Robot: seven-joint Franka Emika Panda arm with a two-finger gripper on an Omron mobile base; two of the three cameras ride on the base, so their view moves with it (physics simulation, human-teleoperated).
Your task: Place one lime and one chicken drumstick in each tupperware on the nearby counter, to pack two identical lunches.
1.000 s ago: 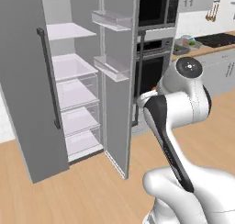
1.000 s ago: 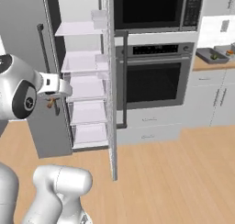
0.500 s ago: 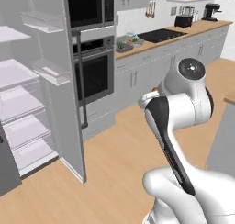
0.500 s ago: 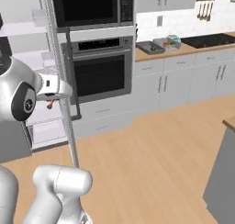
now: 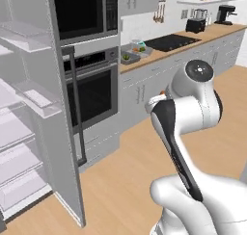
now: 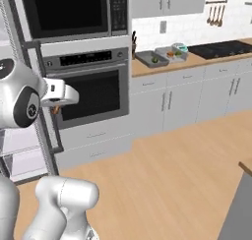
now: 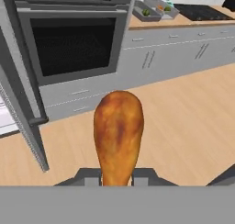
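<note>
Pinching the chicken drumstick by its thin bone end, the gripper carries it, fat end out. It looks light, stiff, maybe greasy; the tupperware waits on the far surface.

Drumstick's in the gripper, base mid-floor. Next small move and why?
Probably drive on toward the counter. The gripper is shut on the chicken drumstick, and the two tupperware sit far off beside the cooktop, past a stretch of open floor, likely out of reach.
</note>
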